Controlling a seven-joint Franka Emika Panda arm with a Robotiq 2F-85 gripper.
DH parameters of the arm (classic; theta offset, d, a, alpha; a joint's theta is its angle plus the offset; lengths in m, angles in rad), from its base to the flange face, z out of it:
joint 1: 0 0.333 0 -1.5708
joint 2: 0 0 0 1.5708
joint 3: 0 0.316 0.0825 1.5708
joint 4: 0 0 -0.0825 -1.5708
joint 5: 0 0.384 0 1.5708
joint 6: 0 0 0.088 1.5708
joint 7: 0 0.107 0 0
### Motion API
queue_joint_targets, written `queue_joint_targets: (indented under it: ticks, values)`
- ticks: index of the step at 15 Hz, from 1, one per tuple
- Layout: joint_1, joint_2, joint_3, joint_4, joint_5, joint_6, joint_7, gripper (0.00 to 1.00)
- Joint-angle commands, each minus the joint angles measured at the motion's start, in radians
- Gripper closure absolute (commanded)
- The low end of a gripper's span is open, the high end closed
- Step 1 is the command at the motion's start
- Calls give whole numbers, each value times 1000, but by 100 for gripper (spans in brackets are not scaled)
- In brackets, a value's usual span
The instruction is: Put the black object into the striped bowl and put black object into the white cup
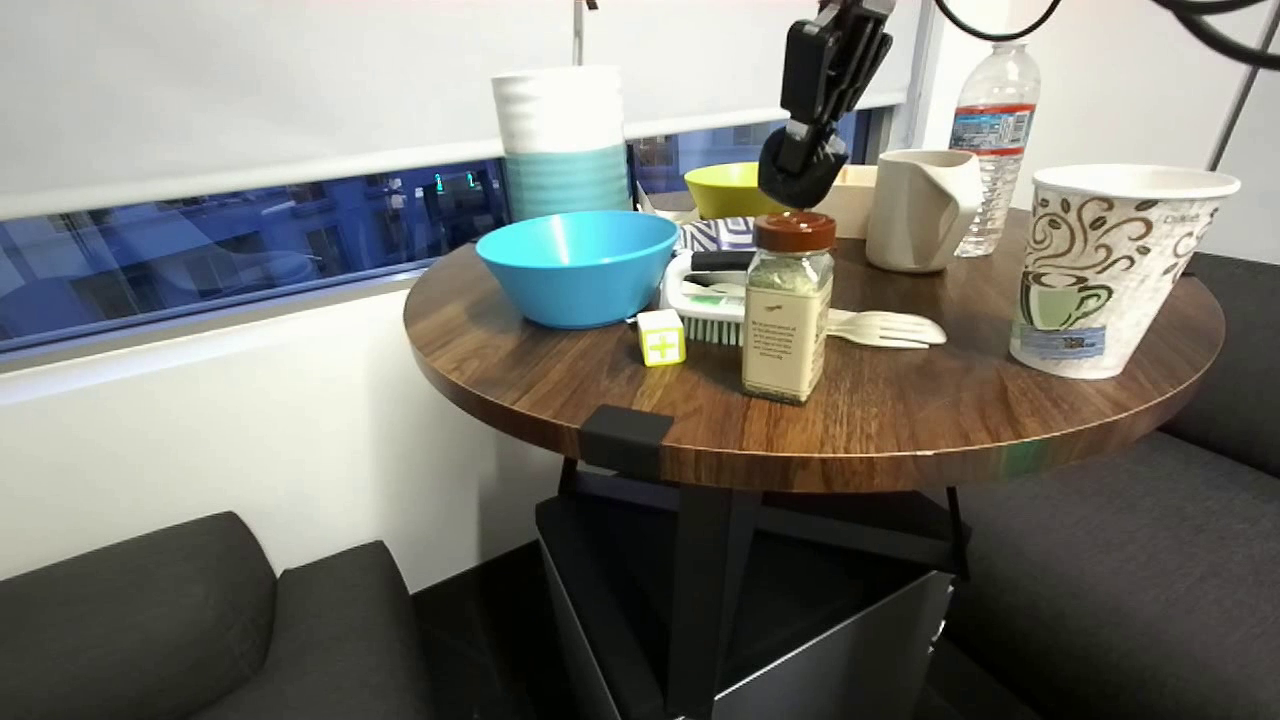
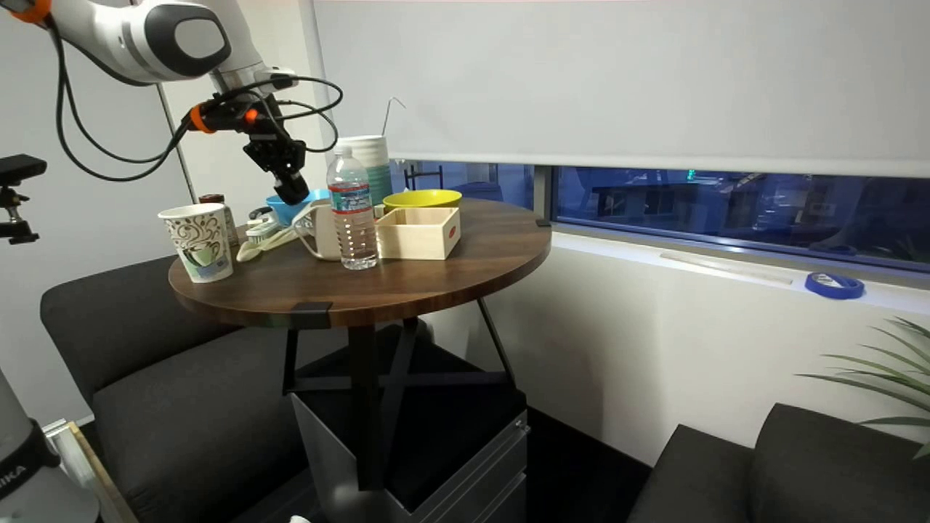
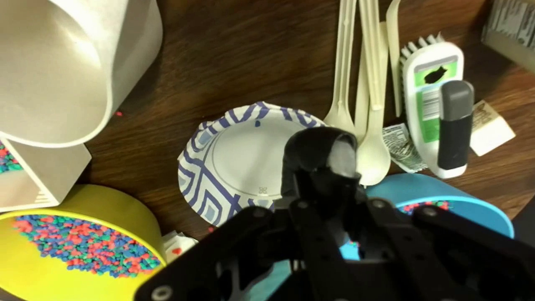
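Tabletop (image 1: 900, 405): spreading below.
Fingers (image 1: 798, 148): pinching black object (image 3: 305, 148).
Striped bowl (image 3: 248, 156): lying lower, mostly left of it in wrist view.

Arm (image 2: 138, 40) elevated, gripper (image 1: 798, 158) clamped and pointing down

In an exterior view, the arm enters at the upper left; white in finish, it runs rightward to a joint housing (image 2: 192, 40) with a dark ring, then bends downward to the wrist (image 2: 243, 76). The black gripper hangs below the wrist, inclined off vertical in both exterior views, tips lowermost. Jaw state: drawn together in a grip. In the wrist view, the gripper linkages (image 3: 307, 234) enter from the bottom edge and converge near the centre; the tip area is partly blurred. Lower robot section (image 2: 29, 476): light grey, at the lower left of an exterior view, cut off at the edge, lettering partly visible
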Motion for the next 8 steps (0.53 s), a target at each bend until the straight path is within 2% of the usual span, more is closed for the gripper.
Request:
queue_joint_targets:
  ticks: [1, 5, 6, 7, 8]
  values:
    - [-31, 104, 41, 84, -50, -8, 142, 95]
    - [-32, 179, 54, 137, -80, -16, 243, 95]
    - [-30, 192, 54, 149, -84, -20, 260, 54]
    - [-29, 202, 51, 157, -83, -22, 272, 53]
    - [-30, 206, 48, 163, -85, -26, 286, 47]
